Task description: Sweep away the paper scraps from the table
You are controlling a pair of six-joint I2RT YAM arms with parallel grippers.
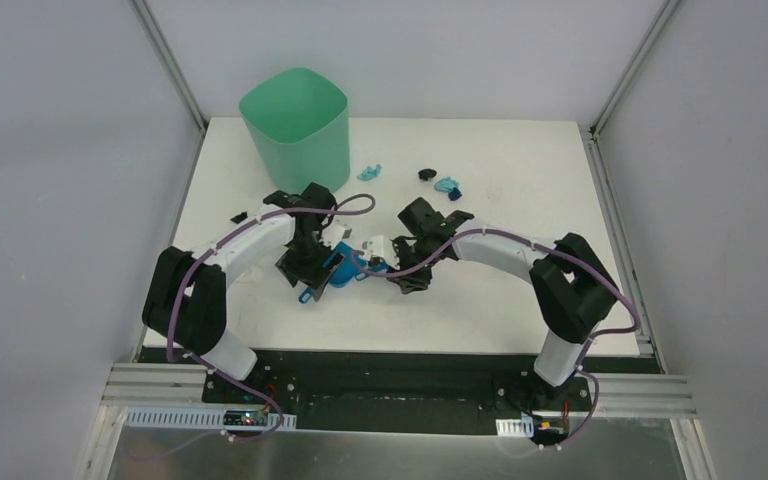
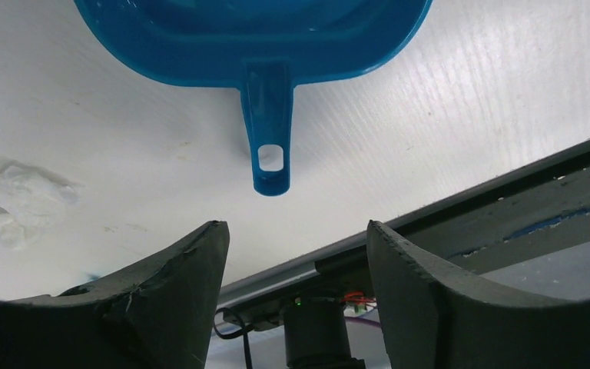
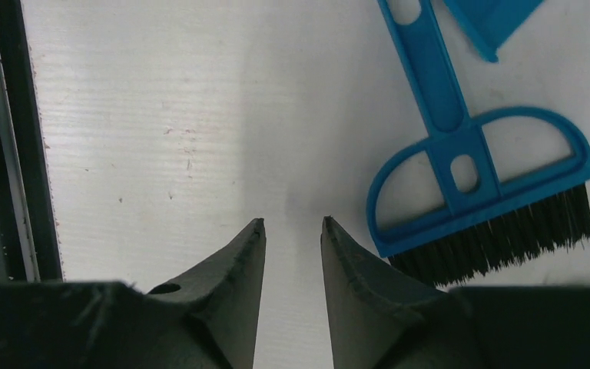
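Left gripper [image 2: 296, 227] stands wide open with nothing between its fingers, and the dustpan handle [image 2: 269, 131] lies just ahead of the gap. Right gripper [image 3: 293, 221] shows only a narrow gap, empty too, over bare table [image 3: 161, 138]. And the paper scraps [image 1: 447, 186]? They sit mostly on the far half of the table: light blue, dark blue and black bits near the mint-green bin [image 1: 295, 125], a black one off to the left, and one white wad [image 2: 15, 204] close by the left fingers. Nothing looks swept yet, so by my reckoning the job right now is getting the tools in hand. The left should slide straight forward so the handle runs between both fingers, then close near its looped end, keeping the blue dustpan [image 2: 253, 38] flat on the table. The hand brush [image 3: 499, 201] lies to the left of the right fingers, bristles toward the camera. That hand needs to shift across, spread a little wider and pinch the handle, not the bristles.
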